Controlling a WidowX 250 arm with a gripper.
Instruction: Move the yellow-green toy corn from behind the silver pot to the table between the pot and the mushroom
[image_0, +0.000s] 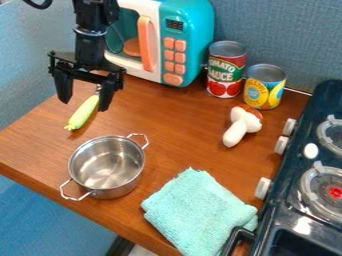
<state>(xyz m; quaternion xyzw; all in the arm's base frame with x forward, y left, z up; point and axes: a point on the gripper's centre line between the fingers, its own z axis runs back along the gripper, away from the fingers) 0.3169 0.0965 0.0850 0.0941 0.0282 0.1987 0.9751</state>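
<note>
So the gripper (85, 94) is spread wide, nothing pinched in it, hanging just by a slim pale green toy vegetable (83, 112) that lies on the wooden counter (175, 135). One finger overlaps the veg's upper end in this view — can't tell if they actually touch.

If you want a solid grab, I'd center over the thicker middle, turn the fingers so they straddle the narrow width, and go down straight before closing. It looks roundish, so an off-center squeeze could roll it, and pinching the tip might leave it swinging.

Stuff to watch: the steel pot (123, 186) sits close below, with one handle sticking out away from the veg, and the toy microwave (194, 22) stands behind — I'd keep the wrist clear of both. The red can (226, 72), yellow can (264, 90), white mushroom toy (243, 123), teal cloth (200, 215) and stove (277, 215) are well out of the way.
</note>
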